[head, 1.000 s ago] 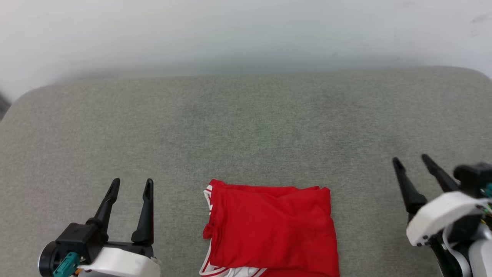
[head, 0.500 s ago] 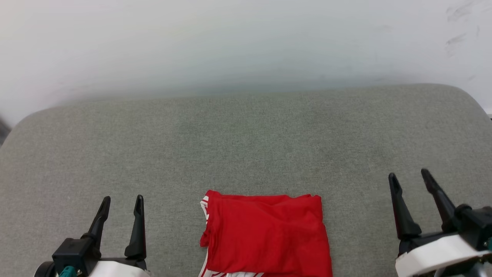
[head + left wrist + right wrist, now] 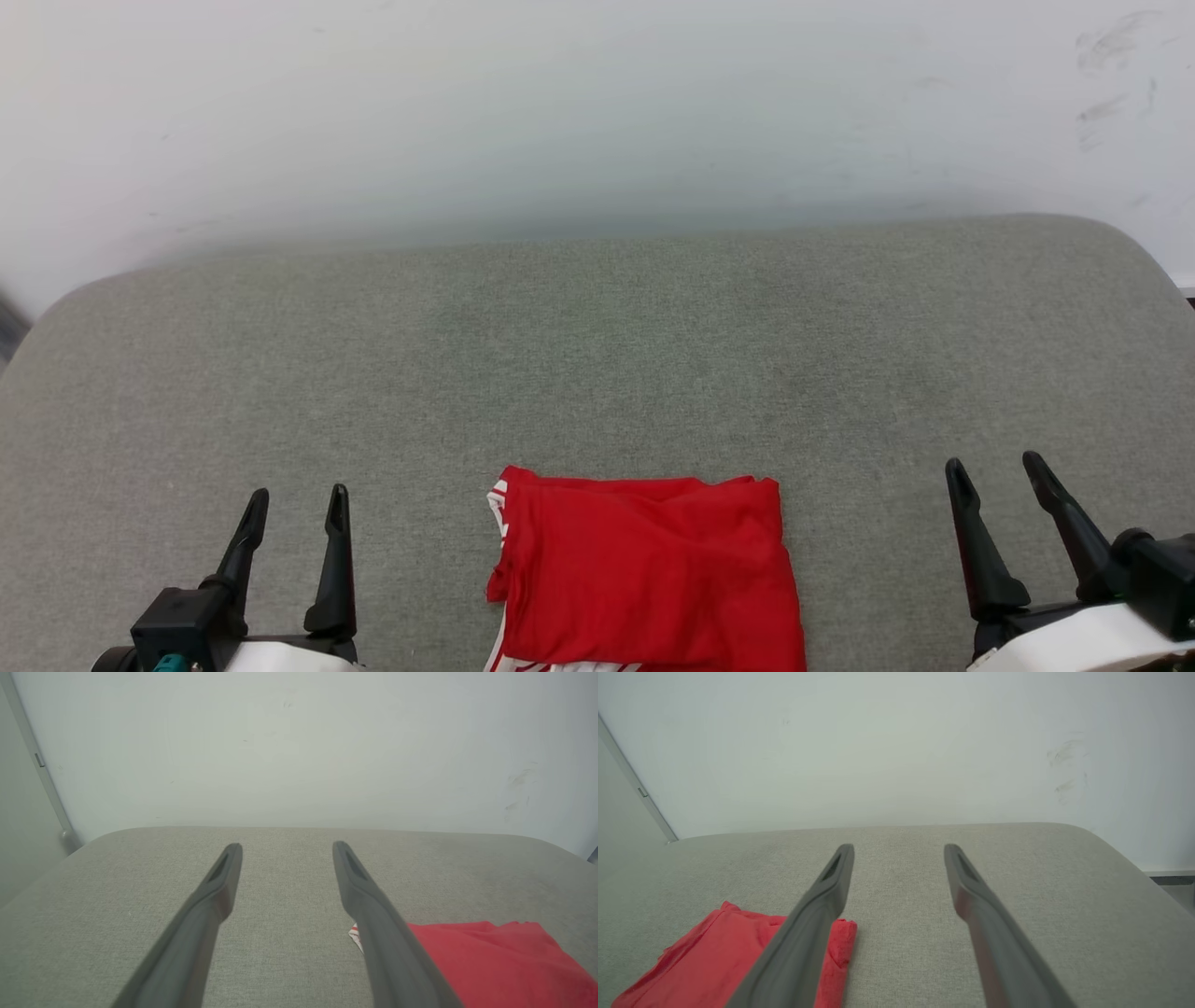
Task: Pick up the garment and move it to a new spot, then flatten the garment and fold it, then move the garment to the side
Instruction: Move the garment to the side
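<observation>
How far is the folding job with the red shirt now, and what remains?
Done: the red shirt with striped white trim lies folded in a compact rectangle on the grey fabric surface. In hand: nothing; the left gripper and right gripper stand open, apart from it. Left: probably moving it aside.

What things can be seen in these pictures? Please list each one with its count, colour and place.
garment: one, red with red-and-white striped trim, folded, on the cushion's near part, between the claws.
cushion: one, grey-green, under the garment, reaching back to the wall.
wall: one, white, behind the cushion.
scuff marks: a few, dark, upper right of the wall.
left claw: one, dark, open, empty, left of the garment.
right claw: one, dark, open, empty, right of the garment.
</observation>
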### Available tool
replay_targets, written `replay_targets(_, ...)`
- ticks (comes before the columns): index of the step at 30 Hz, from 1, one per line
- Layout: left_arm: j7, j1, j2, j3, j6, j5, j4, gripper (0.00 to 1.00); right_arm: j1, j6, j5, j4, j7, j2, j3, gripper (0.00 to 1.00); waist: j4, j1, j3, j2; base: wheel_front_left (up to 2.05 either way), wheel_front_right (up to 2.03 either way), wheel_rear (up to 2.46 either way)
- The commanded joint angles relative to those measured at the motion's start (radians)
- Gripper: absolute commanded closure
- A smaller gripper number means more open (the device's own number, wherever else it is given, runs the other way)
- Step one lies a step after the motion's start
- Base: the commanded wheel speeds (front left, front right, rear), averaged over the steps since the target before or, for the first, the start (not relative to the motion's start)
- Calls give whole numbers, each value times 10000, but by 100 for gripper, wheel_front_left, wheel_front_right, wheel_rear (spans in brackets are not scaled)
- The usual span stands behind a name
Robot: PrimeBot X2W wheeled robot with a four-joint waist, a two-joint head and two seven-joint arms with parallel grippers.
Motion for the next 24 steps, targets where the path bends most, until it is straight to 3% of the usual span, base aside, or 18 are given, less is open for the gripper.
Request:
replay_targets(1, -68, 46, -56, 44, -35, 26, 23, 0, 93, -4, 132, -28, 93, 54, -79, 0, 4, 1, 27, 0, 0, 0, 0)
replay_targets(7, -70, -165, -166, 135, -156, 132, -50, 0, 42, -2, 1352, 398, 779, 15, -711, 0, 206, 1, 234, 0, 0, 0, 0)
replay_targets(14, -67, -641, -483, 87, -402, 304, -157, 0, -188, -2, 3216, 1485, 2705, -746, -1531, 0, 823, 1, 768, 0, 0, 0, 0)
replay_targets(19, -57, -1053, -807, 1, -725, 438, -127, 0, -456, -2, 4648, 2358, 4696, -1181, -1384, 0, 1403, 1, 1223, 0, 0, 0, 0)
replay_targets(24, -50, -1492, -1059, -69, -1024, 585, -57, 0, -974, -2, 5824, 2812, 5739, -869, -947, 0, 1939, 1, 1700, 0, 0, 0, 0)
